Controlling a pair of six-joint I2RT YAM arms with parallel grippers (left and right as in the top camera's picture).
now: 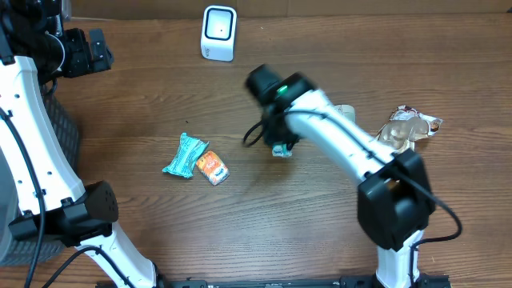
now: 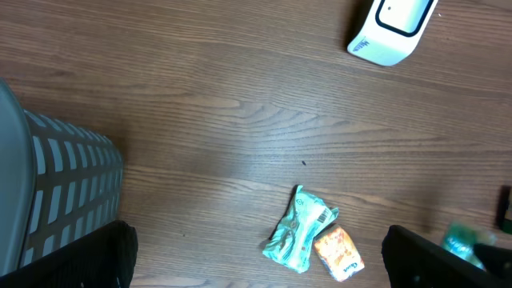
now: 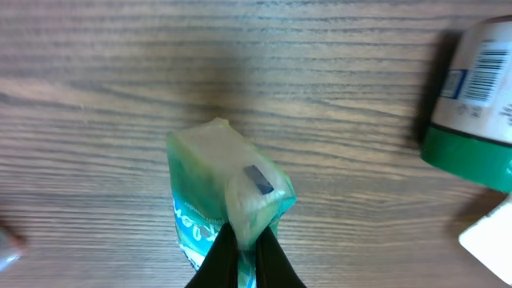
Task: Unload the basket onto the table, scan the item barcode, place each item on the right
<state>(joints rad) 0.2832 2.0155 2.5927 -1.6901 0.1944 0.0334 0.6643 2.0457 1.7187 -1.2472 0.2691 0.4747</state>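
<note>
My right gripper (image 3: 246,250) is shut on the crimped edge of a teal and white snack packet (image 3: 228,188), pinched between the two black fingers just above the wooden table. From overhead, that packet (image 1: 281,150) shows as a small teal patch under the right gripper (image 1: 278,144) near the table's middle. The white barcode scanner (image 1: 218,33) stands at the far edge, well apart from the packet. My left gripper (image 2: 258,244) hangs open high over the left side, nothing between its fingers, and it also shows in the overhead view (image 1: 80,52).
A second teal packet (image 1: 185,155) and an orange packet (image 1: 213,167) lie touching, left of centre. A green and white bottle (image 3: 476,104) lies right of the held packet. A crumpled clear wrapper (image 1: 410,126) sits at the right. A grey mesh basket (image 2: 64,184) stands at the left.
</note>
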